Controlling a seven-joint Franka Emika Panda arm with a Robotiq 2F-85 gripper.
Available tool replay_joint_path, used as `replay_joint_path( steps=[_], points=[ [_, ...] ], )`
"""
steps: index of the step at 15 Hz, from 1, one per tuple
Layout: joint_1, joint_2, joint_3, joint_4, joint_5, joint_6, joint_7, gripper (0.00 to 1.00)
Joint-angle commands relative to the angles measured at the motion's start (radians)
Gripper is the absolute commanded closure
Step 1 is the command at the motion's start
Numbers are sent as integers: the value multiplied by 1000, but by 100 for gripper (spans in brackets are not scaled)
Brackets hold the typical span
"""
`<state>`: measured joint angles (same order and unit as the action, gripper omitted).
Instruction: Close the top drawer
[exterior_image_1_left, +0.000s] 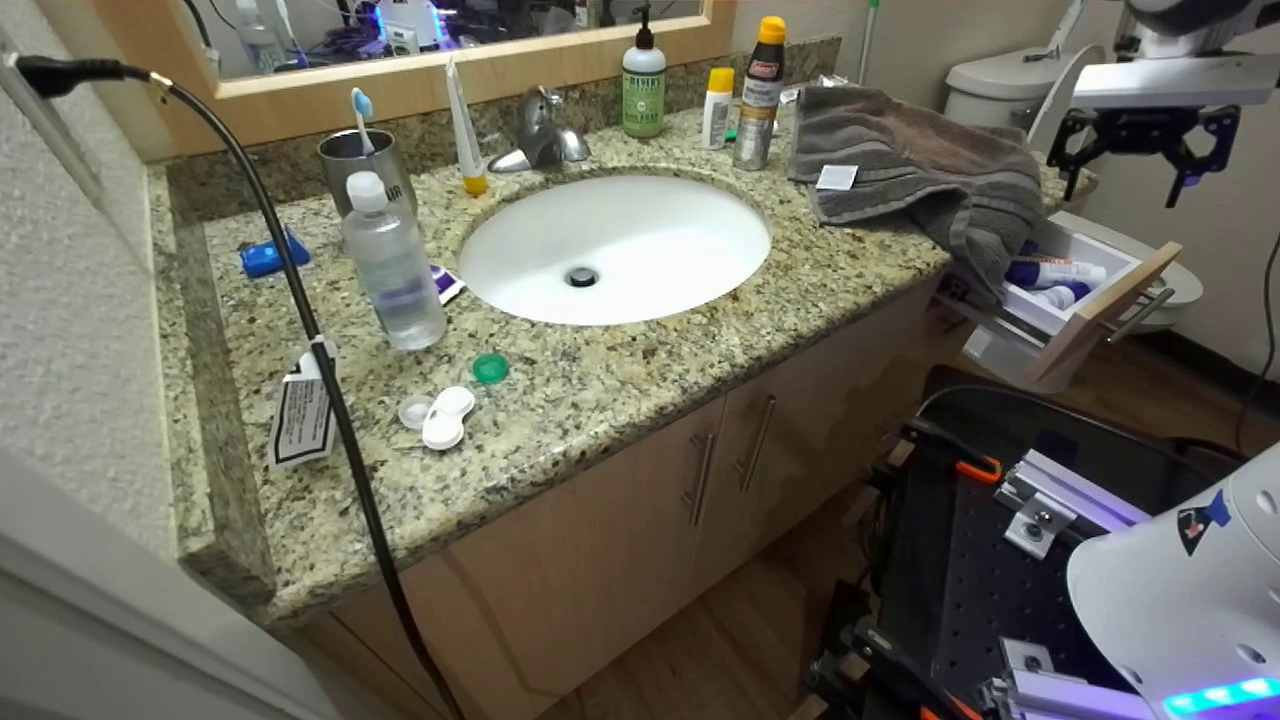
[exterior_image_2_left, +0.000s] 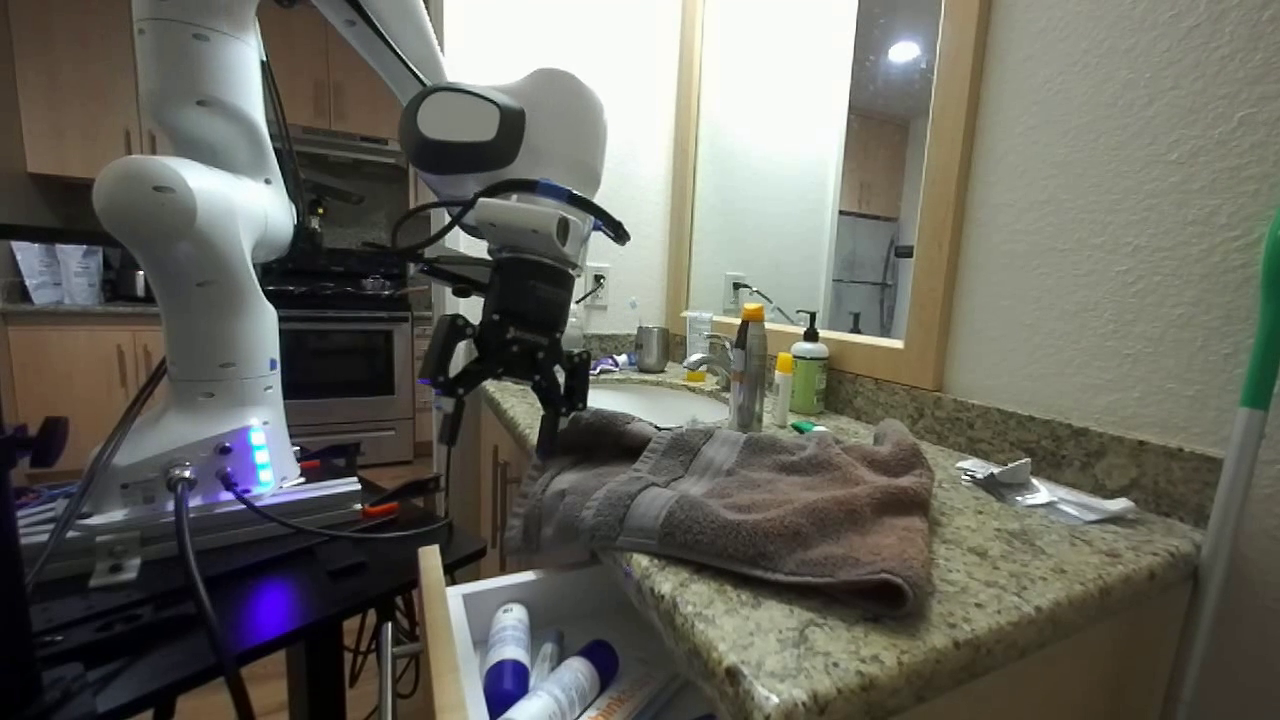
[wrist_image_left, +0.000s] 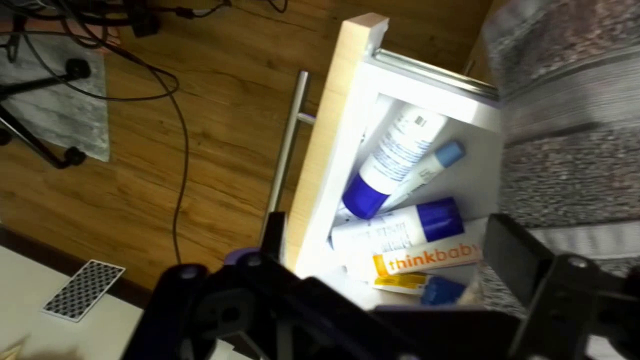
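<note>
Left to right in an exterior view, we saw the top drawer pulled out below the tabletop, purple-capped tubes inside; above it, the end effector hung with its fingers spread wide, only air between them, clear of the drawer and of the gray-brown towel, which we found farther right, draped across the tabletop and over its edge.

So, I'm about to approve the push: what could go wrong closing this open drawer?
The gray-brown terry towel hangs off the speckled granite counter by the open white, wood-fronted drawer, so it may get pinched. The open black pincer looks near that towel in an exterior view and might snag it. White, purple-capped containers inside may slide.
</note>
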<state>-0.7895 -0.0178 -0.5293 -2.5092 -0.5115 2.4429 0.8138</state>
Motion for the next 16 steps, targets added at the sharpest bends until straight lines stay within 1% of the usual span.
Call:
replay_joint_path(
  steps=[1,3,4,6,9,10,12,16],
  points=[
    [-20,86,-22,10,-111,26,94,0],
    [-8,122,-44,7,-216,31,181,0],
    [1,124,-48,10,-239,21,204,0],
    [8,103,-49,1,-199,2,180,0],
    [19,106,-49,5,-199,2,190,0],
    [28,119,-43,12,-208,-22,195,0],
    [35,158,-50,16,-259,-13,259,0],
    [34,261,-88,29,-366,13,397,0]
  ],
)
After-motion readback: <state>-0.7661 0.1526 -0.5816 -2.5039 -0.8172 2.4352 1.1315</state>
